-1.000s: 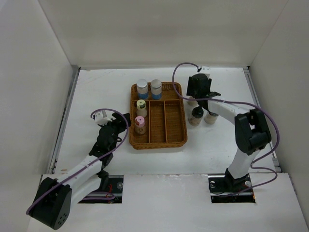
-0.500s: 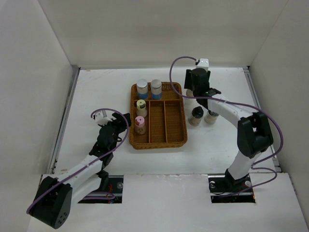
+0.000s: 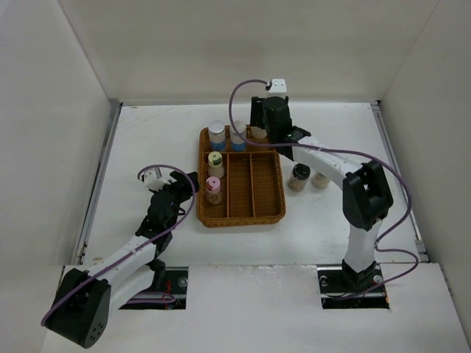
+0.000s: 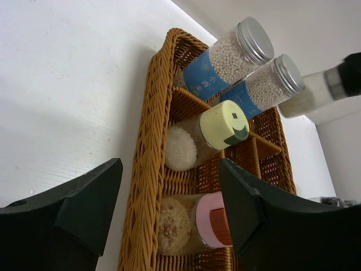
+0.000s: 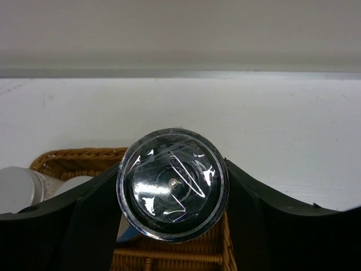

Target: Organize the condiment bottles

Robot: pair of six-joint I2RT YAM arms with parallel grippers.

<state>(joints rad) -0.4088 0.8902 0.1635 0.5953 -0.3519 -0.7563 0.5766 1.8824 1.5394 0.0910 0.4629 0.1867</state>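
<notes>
The brown wicker tray [image 3: 277, 212] holds two blue-labelled, grey-capped jars [image 3: 216, 134] [image 3: 237, 132] at the back, a yellow-capped jar [image 3: 215, 162] and a pink-capped jar [image 3: 213, 188] in its left column. My right gripper [image 3: 265, 126] is shut on a black-capped jar [image 5: 172, 183] and holds it over the tray's back right corner. Two more jars [image 3: 299, 176] [image 3: 320, 179] stand on the table right of the tray. My left gripper [image 3: 185, 182] is open and empty, just left of the tray [image 4: 149, 169], facing the pink-capped jar [image 4: 206, 223].
White walls enclose the table on the left, back and right. The tray's middle and right long compartments [image 3: 252, 184] hold nothing. The right arm [image 3: 324, 158] reaches above the two jars on the table.
My right gripper has lifted the black-capped jar from the table right of the tray and carried it left to the tray's back right corner. The left arm has not moved.
</notes>
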